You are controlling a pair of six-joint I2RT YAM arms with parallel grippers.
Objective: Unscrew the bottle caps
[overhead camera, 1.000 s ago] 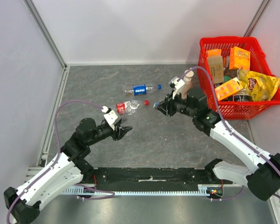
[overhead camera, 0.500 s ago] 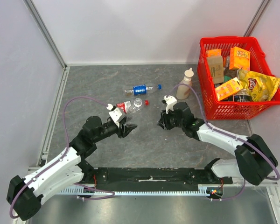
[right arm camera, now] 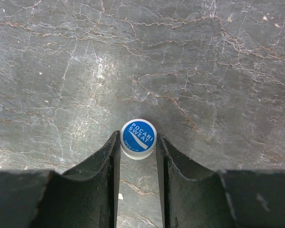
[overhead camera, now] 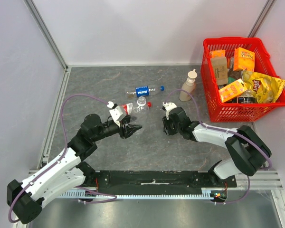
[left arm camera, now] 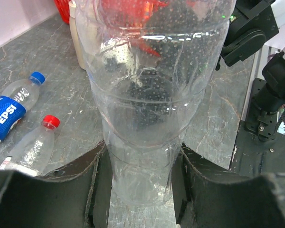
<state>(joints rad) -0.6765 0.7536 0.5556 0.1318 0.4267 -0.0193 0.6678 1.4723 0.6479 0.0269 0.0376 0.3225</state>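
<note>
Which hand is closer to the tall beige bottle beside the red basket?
Right. The right hand, pinching a blue-and-white cap, sits on the robot's side of the beige bottle, slightly left of it. The left hand, gripping a clear bottle, is farther left.

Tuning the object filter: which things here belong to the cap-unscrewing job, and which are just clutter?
Job:
- clear bottle, held in the left gripper
- blue-and-white cap, between the right gripper fingers, on the table
- Pepsi bottle, blue cap on
- red-label bottle, red cap on

Clutter:
- beige bottle
- red basket
</note>
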